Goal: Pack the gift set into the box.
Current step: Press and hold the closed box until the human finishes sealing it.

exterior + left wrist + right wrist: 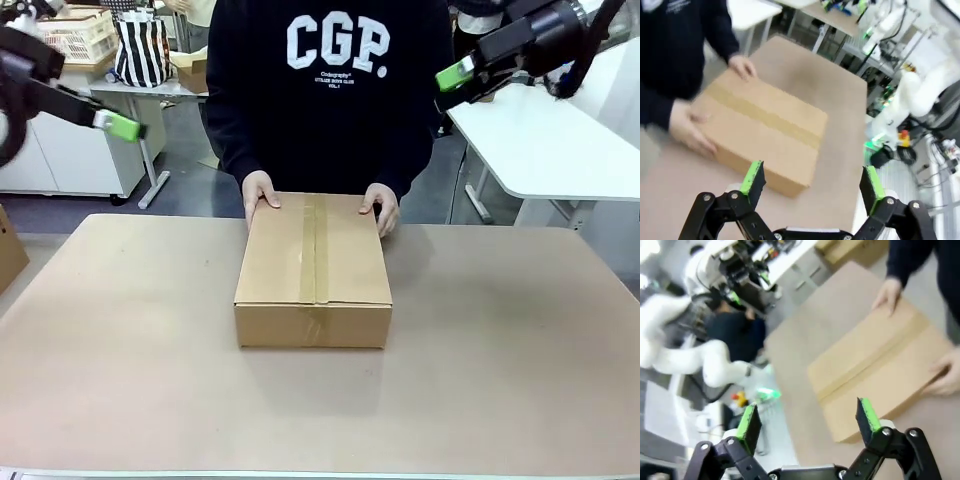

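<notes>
Sitting taped shut at centre frame, the large plain brown cardboard box (pixel 314 268) is steadied by the person's hands (pixel 260 192), left gripper (pixel 811 181) and right gripper (pixel 809 419) both spread, packing seemingly done.

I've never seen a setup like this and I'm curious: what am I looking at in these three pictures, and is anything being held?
This is a two-armed robot sharing a table with a person. The front view looks across the table from the robot's side. A closed brown box, its top seam taped, sits in the middle, and the person's hands rest on its far corners. The black parts with green pads are the arms' grasping tools: the left end effector and the right end effector, both raised above the table. The other two pictures come from cameras on each wrist, looking down past the fingers at the box. Both end effectors are open and hold nothing.
</notes>
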`<state>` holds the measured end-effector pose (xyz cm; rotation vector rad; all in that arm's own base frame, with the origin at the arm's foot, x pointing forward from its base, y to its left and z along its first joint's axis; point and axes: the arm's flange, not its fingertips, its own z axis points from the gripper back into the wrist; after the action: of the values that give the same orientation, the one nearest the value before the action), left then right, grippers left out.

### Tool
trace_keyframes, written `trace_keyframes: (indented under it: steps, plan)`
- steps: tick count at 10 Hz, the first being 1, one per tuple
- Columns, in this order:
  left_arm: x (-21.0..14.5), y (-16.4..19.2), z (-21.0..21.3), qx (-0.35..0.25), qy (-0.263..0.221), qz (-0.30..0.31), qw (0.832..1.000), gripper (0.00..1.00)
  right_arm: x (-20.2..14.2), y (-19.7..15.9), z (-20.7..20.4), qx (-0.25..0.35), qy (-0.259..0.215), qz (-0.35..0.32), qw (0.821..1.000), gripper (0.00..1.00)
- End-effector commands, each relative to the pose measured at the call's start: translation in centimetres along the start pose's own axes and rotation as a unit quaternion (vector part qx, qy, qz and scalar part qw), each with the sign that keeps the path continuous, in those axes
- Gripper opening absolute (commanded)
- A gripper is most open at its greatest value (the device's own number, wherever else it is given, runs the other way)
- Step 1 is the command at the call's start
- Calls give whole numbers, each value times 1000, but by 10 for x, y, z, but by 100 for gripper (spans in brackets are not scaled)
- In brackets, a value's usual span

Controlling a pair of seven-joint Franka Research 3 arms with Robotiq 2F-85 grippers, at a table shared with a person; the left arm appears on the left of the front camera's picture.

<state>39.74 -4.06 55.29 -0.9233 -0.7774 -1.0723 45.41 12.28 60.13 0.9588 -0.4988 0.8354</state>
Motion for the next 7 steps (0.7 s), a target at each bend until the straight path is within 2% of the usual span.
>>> trace_keyframes:
  steps: [1, 2, 3, 4, 6, 7]
  plan:
    - [10, -13, -28, -52, -56, -91, 993, 100, -23, 38, -15, -90, -10, 151, 984, 100]
    - [19, -14, -34, -68, -53, -76, 993, 100, -31, 56, -21, -54, 78, 199, 975, 100]
    - [25, -12, -35, -112, -63, -2, 992, 100, -34, 63, -18, -36, 155, 220, 962, 100]
    - [21, -17, -32, -34, -37, -81, 995, 100, -9, 43, -14, -45, 38, 145, 988, 100]
    - [21, -17, -32, -34, -37, -81, 995, 100, -9, 43, -14, -45, 38, 145, 988, 100]
    - [23, -17, -38, -59, -47, -66, 995, 100, -20, 58, -15, -42, 86, 176, 980, 100]
